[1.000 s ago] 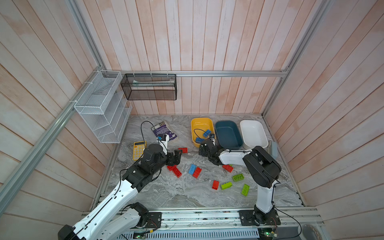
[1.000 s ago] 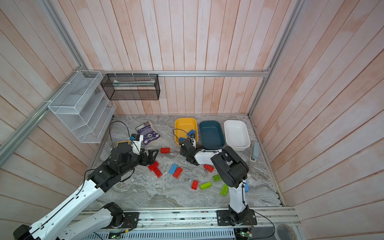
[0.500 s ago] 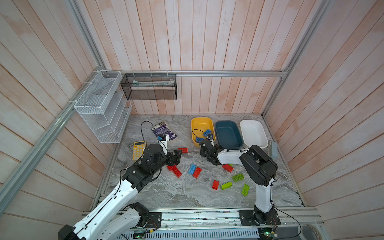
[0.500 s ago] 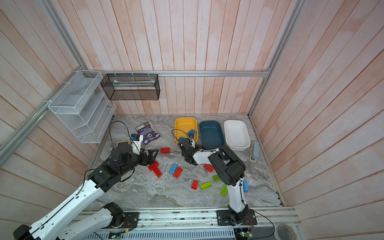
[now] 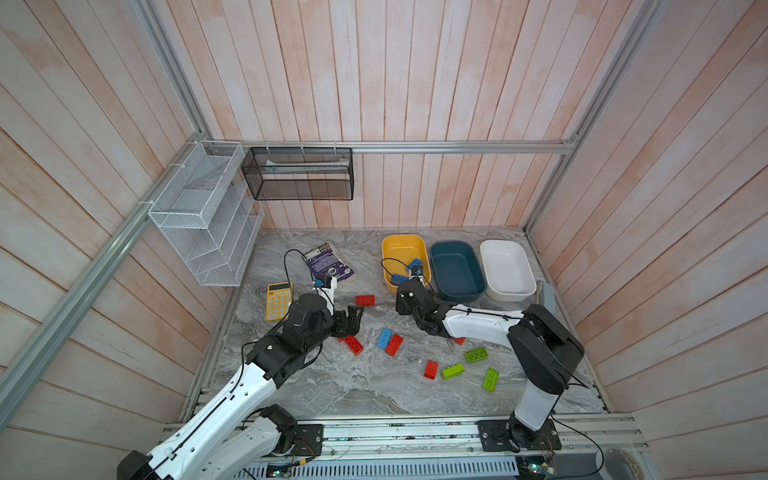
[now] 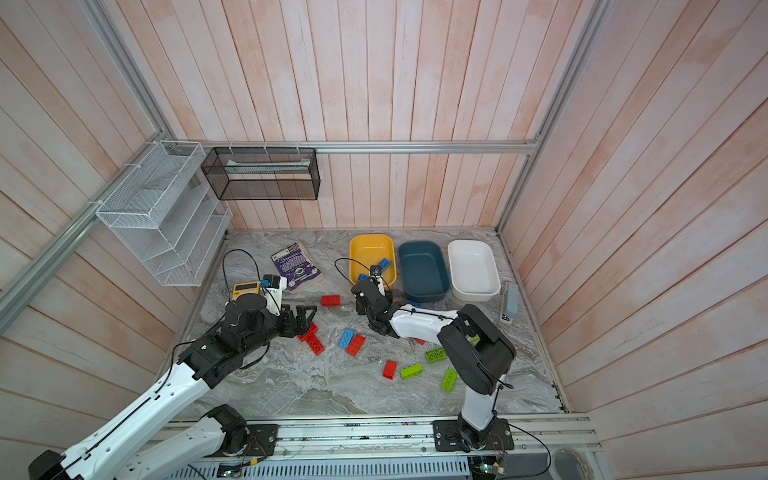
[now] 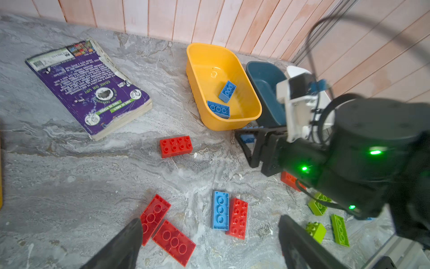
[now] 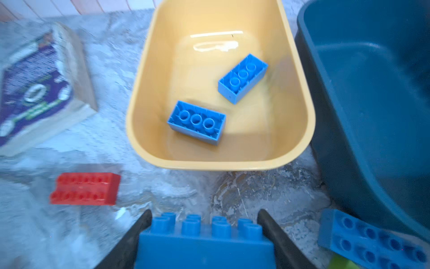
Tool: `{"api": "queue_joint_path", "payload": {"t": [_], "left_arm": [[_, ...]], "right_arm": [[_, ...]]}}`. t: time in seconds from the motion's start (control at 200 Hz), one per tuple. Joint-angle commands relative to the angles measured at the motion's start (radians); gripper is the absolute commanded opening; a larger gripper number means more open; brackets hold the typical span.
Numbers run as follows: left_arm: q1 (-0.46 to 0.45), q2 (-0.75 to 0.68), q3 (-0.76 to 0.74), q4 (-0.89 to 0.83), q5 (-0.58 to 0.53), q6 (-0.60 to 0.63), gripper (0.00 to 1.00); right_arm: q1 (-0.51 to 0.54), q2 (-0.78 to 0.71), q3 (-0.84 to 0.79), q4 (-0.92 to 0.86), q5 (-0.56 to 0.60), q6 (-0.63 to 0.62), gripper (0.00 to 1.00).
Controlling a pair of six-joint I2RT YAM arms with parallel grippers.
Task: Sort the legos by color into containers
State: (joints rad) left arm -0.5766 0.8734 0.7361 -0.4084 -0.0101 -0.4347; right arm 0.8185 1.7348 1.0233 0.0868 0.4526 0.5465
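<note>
Red legos (image 7: 158, 216) lie below my left claw (image 5: 354, 319), jaws wide and empty, left of the yellow tub (image 8: 149, 76). My right claw (image 8: 203, 215) has just clamped a blue lego (image 8: 204, 249) just before that tub, perhaps lifted already; blues belong there.

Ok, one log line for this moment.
right fingers: shut on blue brick near yellow tub | left fingers: open by red bricks | in tub: two blue bricks

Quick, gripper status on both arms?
Left gripper: open, holding nothing.
Right gripper: closed on a blue lego brick.
</note>
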Motion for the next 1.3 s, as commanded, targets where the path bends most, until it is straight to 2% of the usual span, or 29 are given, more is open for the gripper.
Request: {"api": "queue_joint_path", "payload": {"t": [0.0, 0.18, 0.295, 0.56, 0.805, 0.945, 1.045, 1.2, 1.295], "left_arm": [[0.003, -0.016, -0.034, 0.023, 0.048, -0.040, 0.92], [0.003, -0.010, -0.081, 0.051, 0.070, -0.067, 0.92], [0.001, -0.007, -0.099, 0.059, 0.086, -0.084, 0.91], [-0.011, -0.007, -0.163, 0.085, 0.093, -0.116, 0.91], [-0.027, 0.014, -0.184, 0.089, 0.090, -0.116, 0.88], [-0.032, 0.015, -0.185, 0.089, 0.081, -0.113, 0.88], [-0.034, 0.023, -0.181, 0.088, 0.078, -0.110, 0.88], [-0.041, 0.054, -0.149, 0.068, 0.079, -0.100, 0.87], [-0.051, 0.084, -0.122, 0.052, 0.069, -0.095, 0.87]], "right_arm": [[0.004, -0.095, 0.003, -0.064, -0.057, -0.059, 0.59], [-0.010, -0.129, 0.112, -0.155, -0.070, -0.157, 0.59], [-0.059, -0.101, 0.189, -0.171, -0.149, -0.183, 0.59], [-0.155, 0.089, 0.418, -0.227, -0.260, -0.227, 0.60], [-0.179, 0.238, 0.528, -0.251, -0.235, -0.227, 0.61], [-0.183, 0.268, 0.542, -0.248, -0.233, -0.219, 0.67], [-0.188, 0.272, 0.548, -0.251, -0.221, -0.220, 0.76], [-0.189, 0.235, 0.536, -0.242, -0.196, -0.234, 0.85], [-0.189, 0.192, 0.515, -0.233, -0.188, -0.244, 0.87]]}}
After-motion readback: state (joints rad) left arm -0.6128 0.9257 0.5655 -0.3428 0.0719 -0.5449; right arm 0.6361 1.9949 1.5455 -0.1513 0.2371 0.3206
